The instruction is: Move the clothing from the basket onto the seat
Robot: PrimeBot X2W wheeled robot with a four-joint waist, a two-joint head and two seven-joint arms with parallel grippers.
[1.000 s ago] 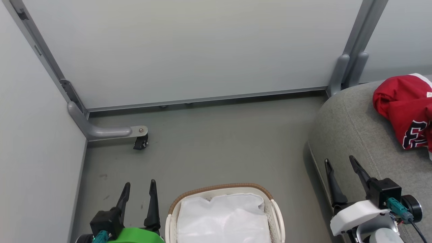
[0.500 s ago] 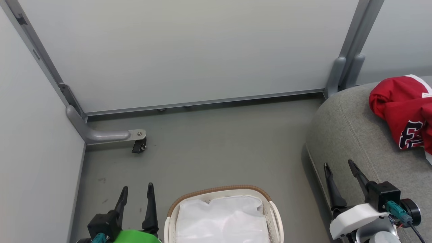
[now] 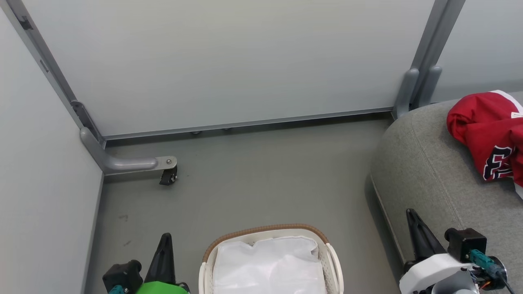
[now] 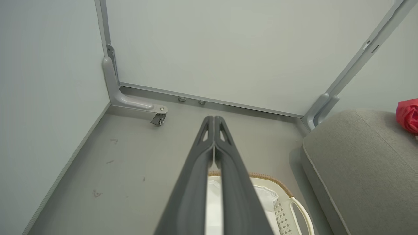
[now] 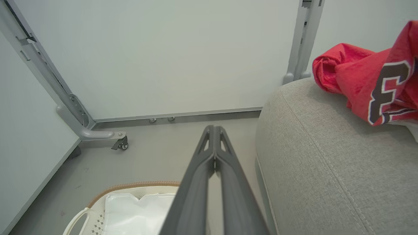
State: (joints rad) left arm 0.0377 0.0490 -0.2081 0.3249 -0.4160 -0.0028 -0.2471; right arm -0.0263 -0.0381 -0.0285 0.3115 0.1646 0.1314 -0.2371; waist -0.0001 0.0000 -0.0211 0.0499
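Red clothing with dark lettering [image 3: 488,134] [image 5: 369,78] [image 4: 408,115] lies crumpled on the grey seat [image 3: 433,171] [image 5: 320,156] [image 4: 356,163] at the right. At the bottom centre on the floor stands the white basket with the brown rim [image 3: 265,229] [image 4: 287,209] [image 5: 98,202], with just its white cloth liner [image 3: 269,265] inside. My left gripper [image 3: 165,238] [image 4: 214,118] is shut and empty, left of the basket. My right gripper [image 3: 410,213] [image 5: 214,128] is shut and empty at the seat's left edge.
Grey partition panels close off the back and left, with a metal foot and caster [image 3: 168,176] on the floor at the left. A grey post [image 3: 425,69] stands behind the seat. Bare grey floor [image 3: 265,179] lies between the basket and the panels.
Both grippers have gone from open to shut, with nothing between the fingers. The camera shifted slightly early on; clothing, basket and seat stay put.
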